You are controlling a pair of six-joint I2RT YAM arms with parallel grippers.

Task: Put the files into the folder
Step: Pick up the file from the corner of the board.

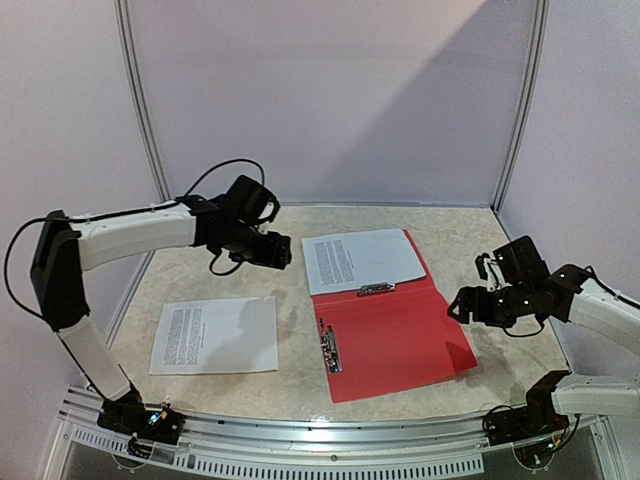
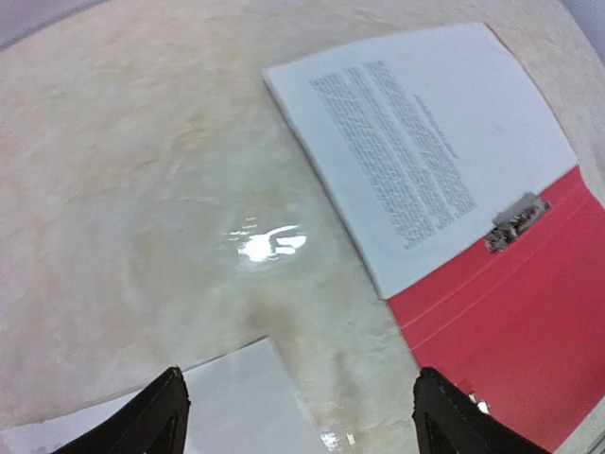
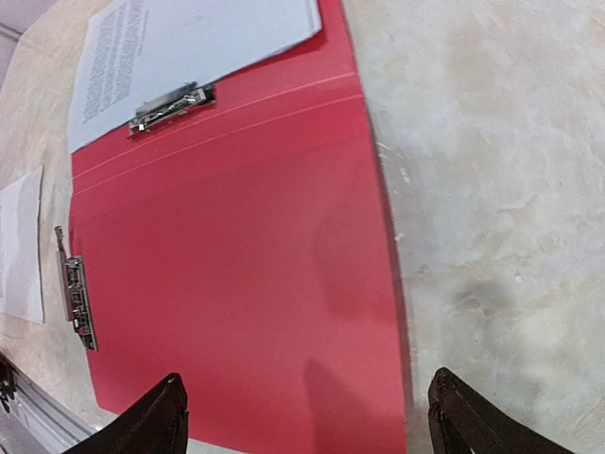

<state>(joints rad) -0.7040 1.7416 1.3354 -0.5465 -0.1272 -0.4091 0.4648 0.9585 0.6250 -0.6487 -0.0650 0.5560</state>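
Observation:
The red folder (image 1: 400, 335) lies open on the table; it also shows in the left wrist view (image 2: 515, 303) and the right wrist view (image 3: 236, 274). One printed sheet (image 1: 362, 260) lies on its far half, its near edge under a metal clip (image 1: 376, 290). A second metal clip (image 1: 329, 346) sits at the folder's left edge. Another printed sheet (image 1: 215, 335) lies loose on the table at the left. My left gripper (image 1: 280, 250) is open and empty above the table, left of the clipped sheet (image 2: 425, 142). My right gripper (image 1: 458, 305) is open and empty at the folder's right edge.
The table (image 1: 460, 235) is beige marble-patterned, with white walls and metal posts around it. A metal rail (image 1: 330, 440) runs along the near edge by the arm bases. A corner of the loose sheet (image 2: 236, 402) shows between my left fingers.

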